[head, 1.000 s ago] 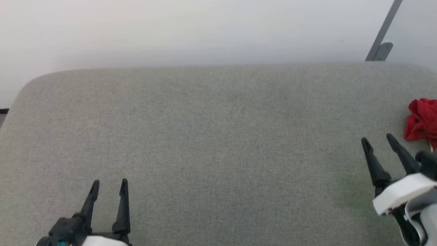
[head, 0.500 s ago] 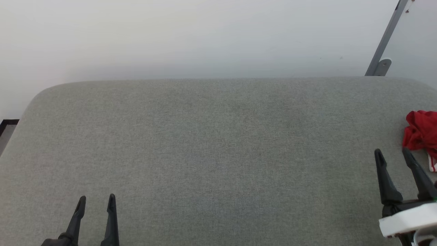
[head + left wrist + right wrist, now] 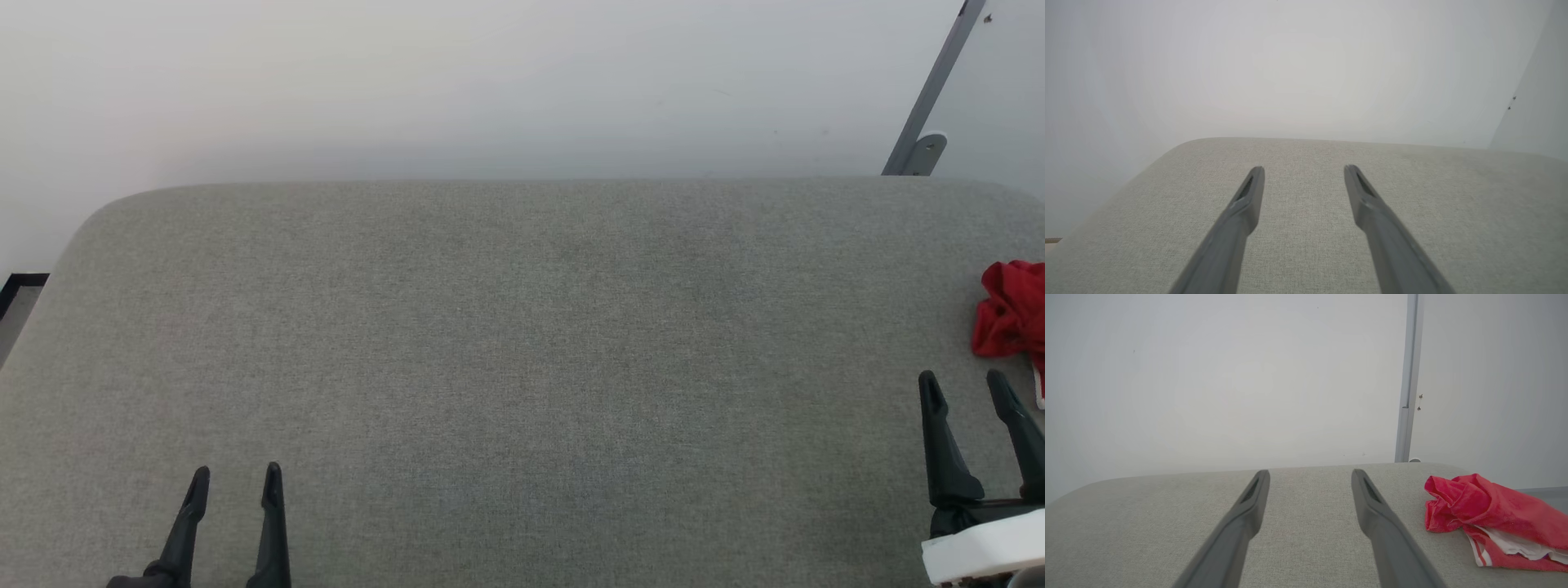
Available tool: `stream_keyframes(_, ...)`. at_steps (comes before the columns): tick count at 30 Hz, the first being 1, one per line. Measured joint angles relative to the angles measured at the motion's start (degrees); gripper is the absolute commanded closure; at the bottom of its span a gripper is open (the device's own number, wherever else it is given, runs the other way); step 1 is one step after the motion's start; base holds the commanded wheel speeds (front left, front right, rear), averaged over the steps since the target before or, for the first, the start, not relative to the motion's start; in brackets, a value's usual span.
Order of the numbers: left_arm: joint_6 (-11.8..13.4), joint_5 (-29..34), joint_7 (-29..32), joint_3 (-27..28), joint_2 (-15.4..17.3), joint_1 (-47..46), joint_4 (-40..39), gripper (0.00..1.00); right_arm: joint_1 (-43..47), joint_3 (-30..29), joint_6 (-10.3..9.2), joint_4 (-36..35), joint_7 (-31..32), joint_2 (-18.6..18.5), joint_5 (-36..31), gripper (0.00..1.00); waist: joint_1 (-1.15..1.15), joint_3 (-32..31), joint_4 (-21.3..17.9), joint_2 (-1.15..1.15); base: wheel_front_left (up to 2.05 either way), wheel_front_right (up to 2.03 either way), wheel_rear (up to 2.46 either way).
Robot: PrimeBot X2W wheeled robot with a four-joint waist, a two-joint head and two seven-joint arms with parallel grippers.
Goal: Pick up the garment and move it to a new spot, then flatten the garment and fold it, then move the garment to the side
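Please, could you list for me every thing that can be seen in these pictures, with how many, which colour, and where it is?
garment: one, red with white and striped trim, crumpled at the right end of the padded surface, touched by neither pincer.
padded surface: one, grey fabric, rounded corners, spans the head view.
wall: one, white, behind the surface.
post: one, grey metal, slanting at the far right, small bracket at its foot.
left pincer: one, dark fingers, open, lower left, over bare fabric.
right pincer: one, dark fingers on a white wrist, open, lower right, just short of the garment.
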Motion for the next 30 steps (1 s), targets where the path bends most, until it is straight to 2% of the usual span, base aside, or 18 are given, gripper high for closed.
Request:
stream_keyframes(20, 0.00, 0.63, 0.00, 0.55, -0.56, -0.02, -0.83, 0.00, -0.07, 0.16, 0.00, -0.12, 0.21, 0.36, 0.54, 0.00, 0.00, 0.82, -0.09, 0.00, 0.00, 0.00, 0.00)
stream_keyframes(21, 0.00, 0.40, 0.00, 0.48, -0.58, -0.03, -0.74, 1.00, -0.09, 0.16, 0.00, -0.11, 0.04, 0.37, 0.54, 1.00, 0.00, 0.95, -0.11, 0.00, 0.00, 0.00, 0.00)
stream_keyframes(30, 0.00, -0.10, 0.20, 0.11, -1.58, 0.04, 3.80, 1.00, 1.89, 0.80, 0.00, 4.14, 0.10, 2.76, 0.59, 1.00, 0.00, 1.07, -0.13, 0.00, 0.00, 0.00, 0.00)
